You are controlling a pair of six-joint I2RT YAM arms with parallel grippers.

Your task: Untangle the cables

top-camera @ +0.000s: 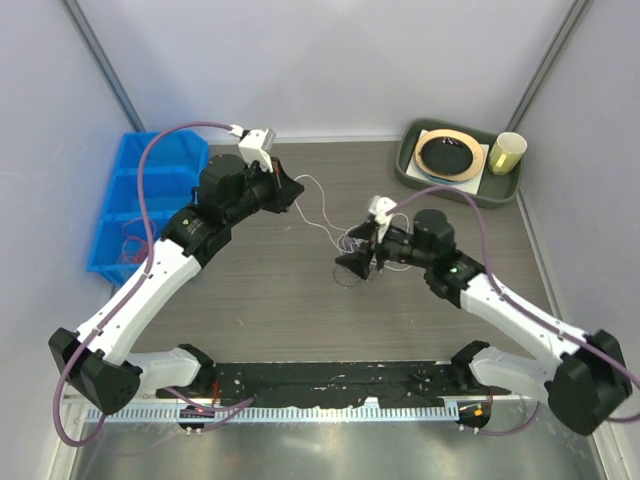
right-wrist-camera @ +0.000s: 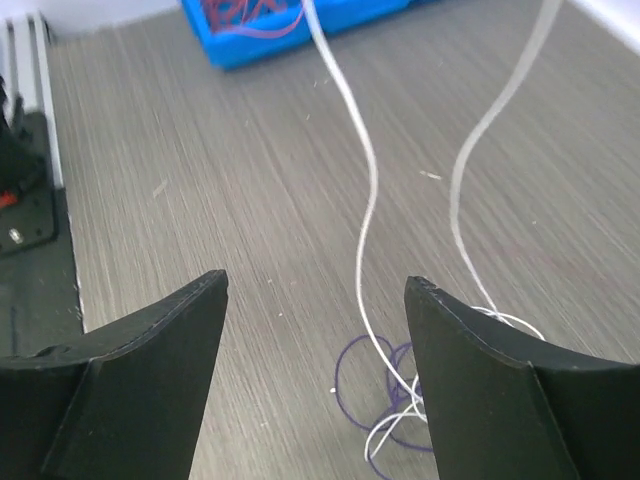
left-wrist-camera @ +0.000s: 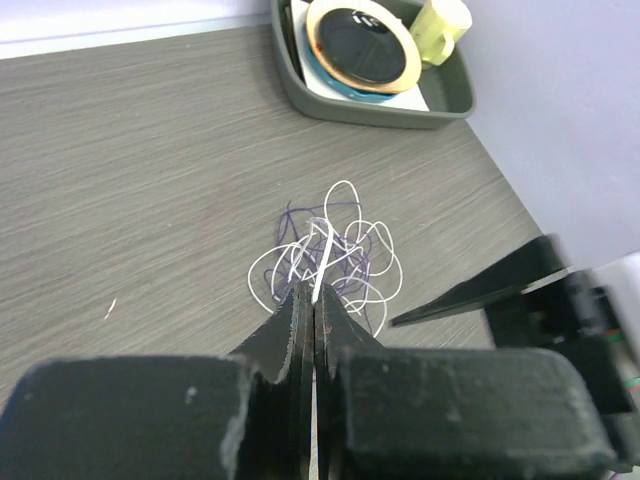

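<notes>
My left arm reaches out over the table [top-camera: 250, 300] toward its far left, and my left gripper [left-wrist-camera: 314, 298] is clenched tight on one white strand of the cables [left-wrist-camera: 325, 250], fingers pressed flat together with the strand coming out at the tips. My right arm bends in from the right, and my right gripper [right-wrist-camera: 315, 284] hangs well above the tangle with its fingers spread wide and nothing between them. From above, my right gripper [top-camera: 352, 264] covers part of the knot, and the strands there are too fine to trace. My right wrist camera cuts the tangle off at the bottom edge. The cables [top-camera: 345, 240] lie near the middle of the table, a loose bunch of white and purple loops crossing over each other. Two white lengths [right-wrist-camera: 372, 200] lead out of it toward the blue bin [right-wrist-camera: 290, 30].
</notes>
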